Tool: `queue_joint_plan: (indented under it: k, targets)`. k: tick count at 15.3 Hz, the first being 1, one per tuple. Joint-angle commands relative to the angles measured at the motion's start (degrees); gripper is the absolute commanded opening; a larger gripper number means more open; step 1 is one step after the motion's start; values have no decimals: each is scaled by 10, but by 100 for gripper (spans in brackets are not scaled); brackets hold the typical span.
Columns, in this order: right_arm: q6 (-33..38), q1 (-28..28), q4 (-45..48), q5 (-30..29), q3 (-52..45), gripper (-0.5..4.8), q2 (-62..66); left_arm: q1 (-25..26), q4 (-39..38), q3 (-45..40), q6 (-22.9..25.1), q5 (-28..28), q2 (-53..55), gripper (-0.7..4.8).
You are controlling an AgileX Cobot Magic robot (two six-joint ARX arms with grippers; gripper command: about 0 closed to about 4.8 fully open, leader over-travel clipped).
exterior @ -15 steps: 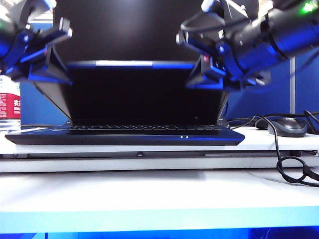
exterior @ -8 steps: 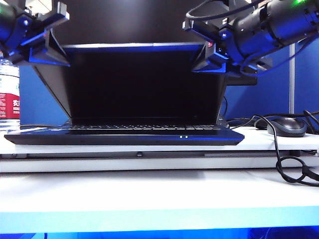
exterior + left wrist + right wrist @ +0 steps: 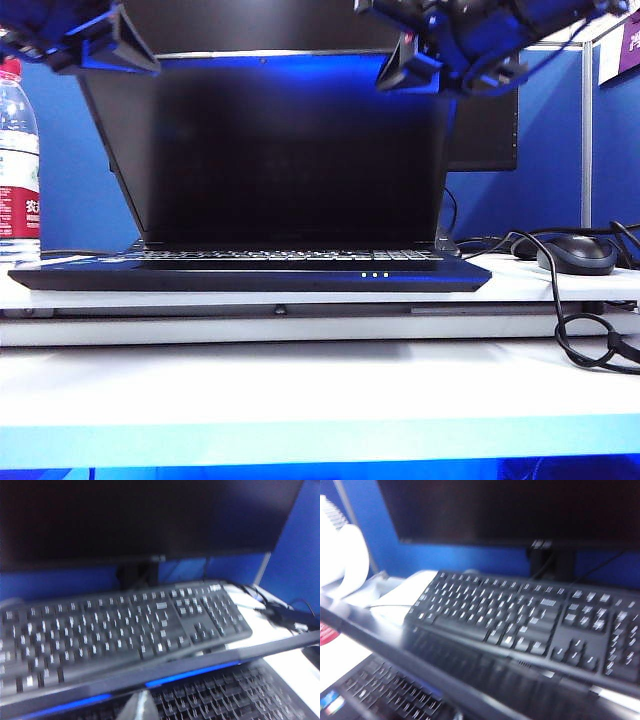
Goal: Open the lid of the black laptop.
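both grippers at lid top corners

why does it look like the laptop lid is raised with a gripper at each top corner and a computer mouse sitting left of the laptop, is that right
Nearly. The lid of the black laptop is raised, with the left gripper and right gripper at its top corners. But the mouse sits to the right of the laptop, as the exterior view shows. What stands on the left is a water bottle.
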Motion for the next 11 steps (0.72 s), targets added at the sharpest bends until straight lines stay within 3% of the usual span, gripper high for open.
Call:
queue_joint_plan:
  k: [1,4,11]
  targets:
    - [-4,-26,0,-4,41,-1,-1,2,48,31,11,11,31,-4]
    - [-15,-35,-23,-16,97,-1,14,43,69,66,19,41,60,-5]
    - [-26,-41,-28,-16,135,-1,17,52,69,116,24,58,81,-4]
